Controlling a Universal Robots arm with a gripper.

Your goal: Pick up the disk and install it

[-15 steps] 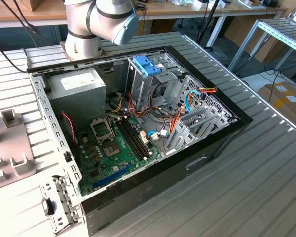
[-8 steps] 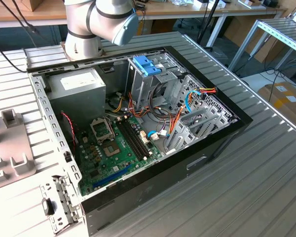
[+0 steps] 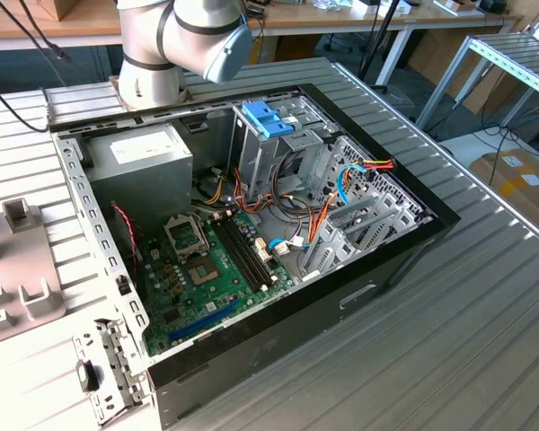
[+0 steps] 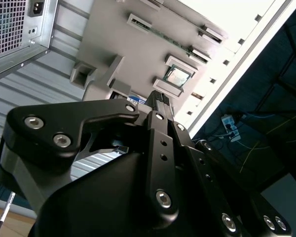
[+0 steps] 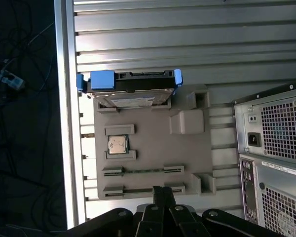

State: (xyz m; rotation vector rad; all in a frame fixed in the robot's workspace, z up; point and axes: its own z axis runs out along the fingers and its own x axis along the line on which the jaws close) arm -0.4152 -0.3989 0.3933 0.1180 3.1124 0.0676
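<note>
Item 1, disk (image 5: 130, 90): silver, blue-framed. It is seated in the end pocket of the grey tray (image 5: 153, 148), close to the counter (image 5: 187, 39) edge, and has not been lifted. The pocket likely fixes its pose for a repeatable pickup.

Item 2, chip (image 5: 117, 144): in its own pocket on the same tray, near the disk.

Item 3, tool (image 5: 164, 189): fingers together, gripping nothing. It hangs over the tray's opposite end, well apart from the disk.

Item 4, case (image 3: 341, 296): lies open on the counter with its side panel off, probably so the drive cage and its blue latch (image 3: 268, 117) can be reached from above.
</note>
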